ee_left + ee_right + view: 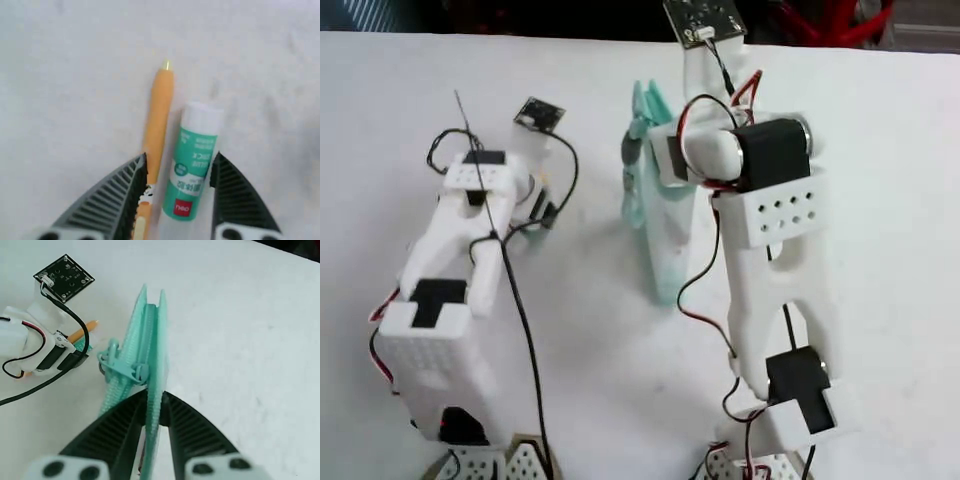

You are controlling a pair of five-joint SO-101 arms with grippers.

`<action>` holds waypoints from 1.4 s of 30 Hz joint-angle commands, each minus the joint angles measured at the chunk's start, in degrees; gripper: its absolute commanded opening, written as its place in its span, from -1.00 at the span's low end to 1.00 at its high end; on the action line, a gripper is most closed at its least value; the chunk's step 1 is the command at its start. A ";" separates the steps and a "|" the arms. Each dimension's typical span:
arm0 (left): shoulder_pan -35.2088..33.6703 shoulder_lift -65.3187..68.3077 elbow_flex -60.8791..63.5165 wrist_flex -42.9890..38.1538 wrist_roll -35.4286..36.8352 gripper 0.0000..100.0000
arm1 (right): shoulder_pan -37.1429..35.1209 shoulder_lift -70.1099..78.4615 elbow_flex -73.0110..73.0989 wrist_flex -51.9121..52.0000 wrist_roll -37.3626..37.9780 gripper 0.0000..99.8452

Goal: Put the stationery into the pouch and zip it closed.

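Two items, orange pen [159,110] and glue stick [192,160], side by side on the table [60,75] beneath the wide-open, empty left gripper [180,157]; right gripper [155,397] clamps the rim of the teal pouch [150,330]; loading step, next likely closing on one.

A white table [890,140] is spread beneath everything. An orange pen [159,110] and a green-and-white glue stick [194,160] are laid flat on it, side by side and almost touching. A teal pouch [665,250] is set nearby, turned on edge.
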 commanded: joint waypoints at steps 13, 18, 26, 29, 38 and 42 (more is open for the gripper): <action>4.00 2.42 -11.34 12.57 -3.87 -0.93 | 0.66 -0.57 -0.35 -0.22 0.62 -0.96; 4.00 2.42 -23.74 26.02 -3.87 -0.95 | 0.66 -0.57 -0.35 -0.22 0.62 -0.96; 2.86 -0.57 -49.41 44.57 -1.23 -0.95 | 0.66 -0.57 -0.35 -0.22 0.53 -0.96; 1.80 -9.45 -49.32 44.57 0.97 -0.94 | 0.66 -0.57 -0.35 -0.13 0.53 -0.96; 8.13 -42.86 -34.73 41.85 9.58 -0.94 | 0.13 -0.75 4.04 -0.84 0.26 -0.96; 13.23 -56.57 -23.03 34.81 16.00 -0.94 | 0.13 -1.10 5.19 -1.10 0.00 -0.96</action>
